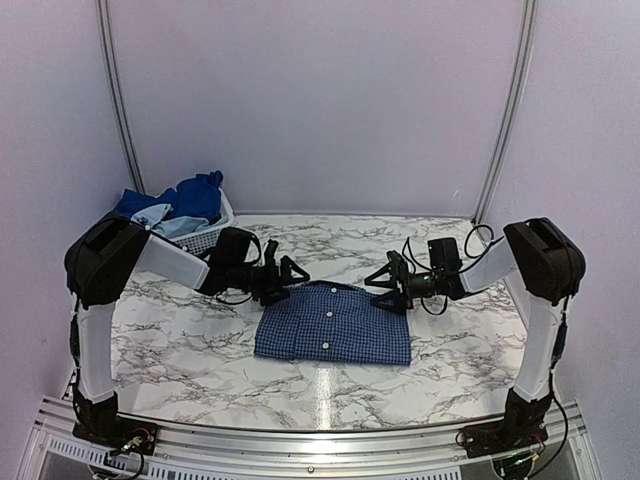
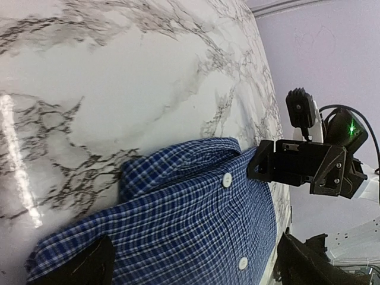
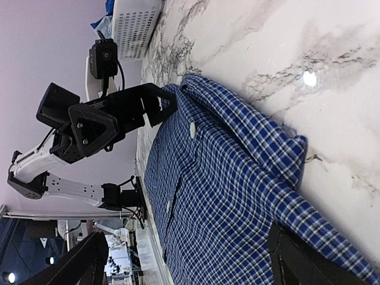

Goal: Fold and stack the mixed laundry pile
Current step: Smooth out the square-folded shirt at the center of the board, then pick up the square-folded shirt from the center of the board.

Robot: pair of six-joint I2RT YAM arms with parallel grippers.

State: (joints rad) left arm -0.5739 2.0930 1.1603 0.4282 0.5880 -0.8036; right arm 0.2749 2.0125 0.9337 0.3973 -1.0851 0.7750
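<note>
Top external: left claw (image 1: 297, 277), right claw (image 1: 381, 286) spread open, flanking checked shirt (image 1: 333, 325).

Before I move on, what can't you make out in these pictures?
Top view: the laundry pile heaped in the basket, too small to count garments.
All views: sleeves of the shirt, hidden under its folded front.
Right wrist view: the basket, cut off by the top edge.

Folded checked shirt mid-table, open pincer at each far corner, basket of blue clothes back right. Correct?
No: the basket of blue clothes sits back left, per the top view. Rest holds: checked shirt folded mid-table, left pincer and right pincer open at its far corners.
</note>
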